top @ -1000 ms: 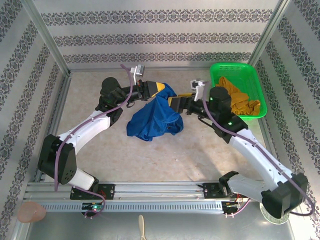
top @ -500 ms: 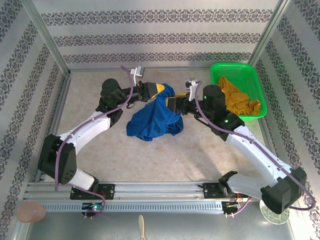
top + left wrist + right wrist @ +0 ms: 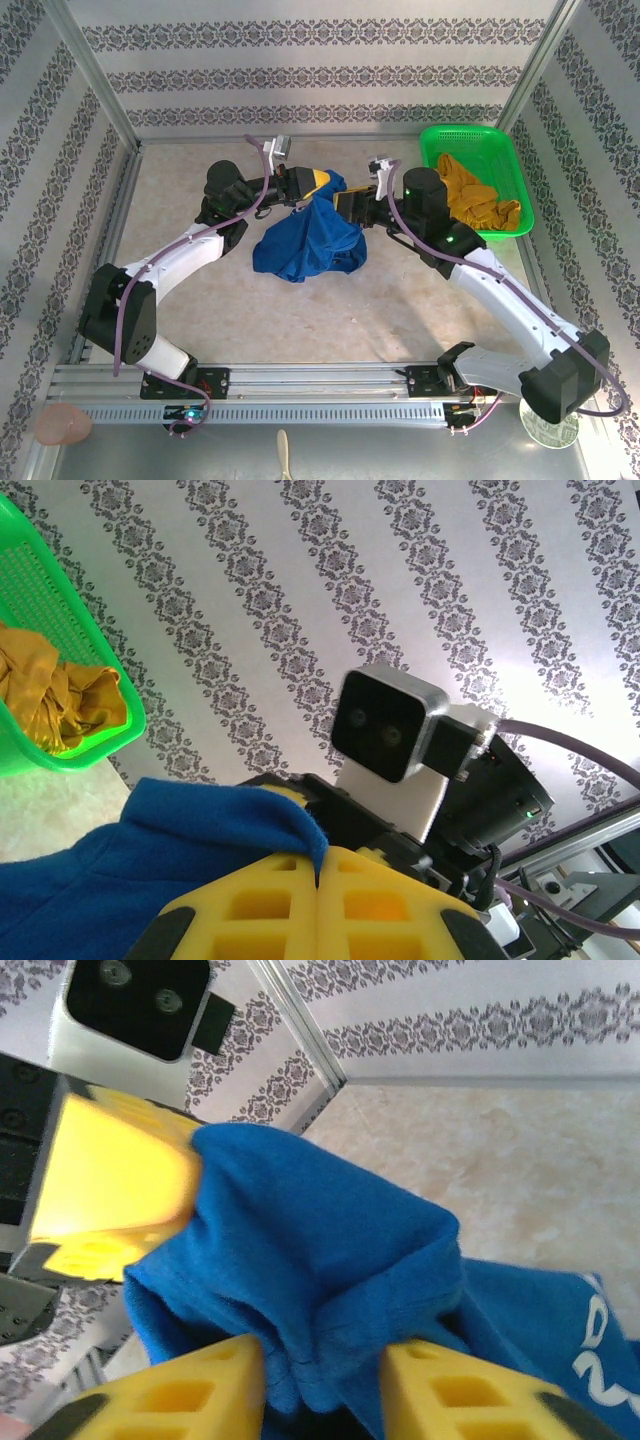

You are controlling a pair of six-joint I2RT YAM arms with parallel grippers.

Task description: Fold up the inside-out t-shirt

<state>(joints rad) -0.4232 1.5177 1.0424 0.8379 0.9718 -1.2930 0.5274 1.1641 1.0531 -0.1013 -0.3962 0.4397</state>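
The inside-out t-shirt (image 3: pixel 310 240) is a royal-blue, wrinkled heap in the middle of the table, its top pulled up between the two arms. My left gripper (image 3: pixel 325 182) is shut on an upper edge of it. In the left wrist view the yellow pads meet at the left gripper (image 3: pixel 320 865) with a lip of the blue cloth (image 3: pixel 120 870) pinched in the seam. My right gripper (image 3: pixel 340 203) faces it from the right. In the right wrist view a bunched fold of the shirt (image 3: pixel 330 1250) fills the gap of the right gripper (image 3: pixel 325 1360) and touches both pads.
A green basket (image 3: pixel 430 140) stands at the back right with a mustard garment (image 3: pixel 480 200) inside it. Patterned walls close off the back and sides. An aluminium rail (image 3: pixel 300 385) runs along the near edge by the arm bases.
My right gripper has moved left onto the lifted top of the shirt and its jaws have narrowed around a fold. The left gripper has kept its hold and hardly moved.
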